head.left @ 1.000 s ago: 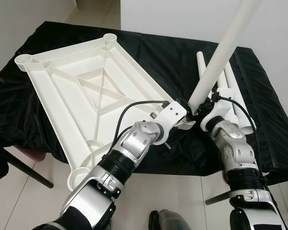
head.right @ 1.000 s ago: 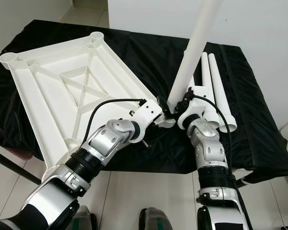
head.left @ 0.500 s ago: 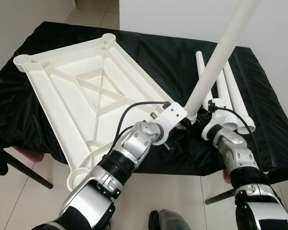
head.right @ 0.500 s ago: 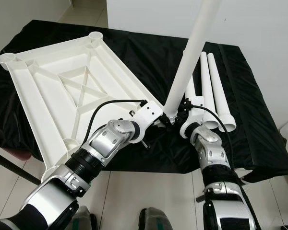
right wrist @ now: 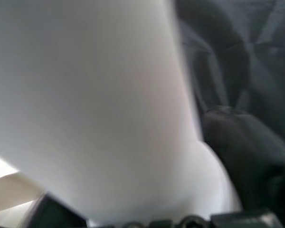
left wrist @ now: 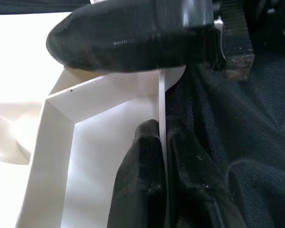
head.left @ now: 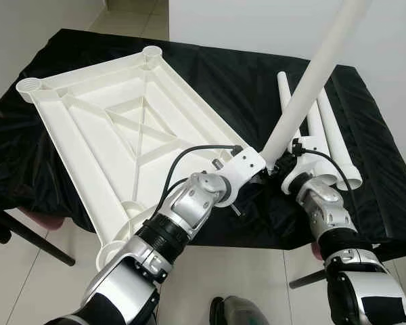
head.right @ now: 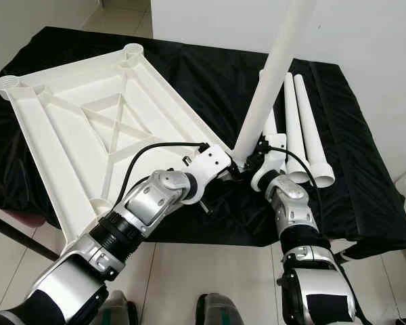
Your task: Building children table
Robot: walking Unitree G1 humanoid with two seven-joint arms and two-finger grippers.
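Tabletop (head.left: 115,128) lies upside down on the black cloth (head.left: 243,74), and we see its ribs and the round holes at its corners. Our left gripper (left wrist: 162,156) pinches the thin wall of the near corner, its two fingers shut tight on that wall with the cloth just beside it. Our right gripper (head.right: 257,157) holds the bottom end of a long white leg (head.left: 311,74), which leans up and away, high over the table. In the right wrist view the leg fills most of the space and one black finger (right wrist: 242,152) presses against it, so we think the grip is closed on it.

What could go wrong? The leg is long and held only at its low end, so it may tip or slip in the fingers. If it comes down crooked, it may miss the corner hole and jam. If we push hard, the tabletop may slide on the smooth cloth, since part of it hangs past the edge near us.

Spare legs (head.right: 301,125) lie on the cloth just beside our right arm. The arm could bump them and roll them off.
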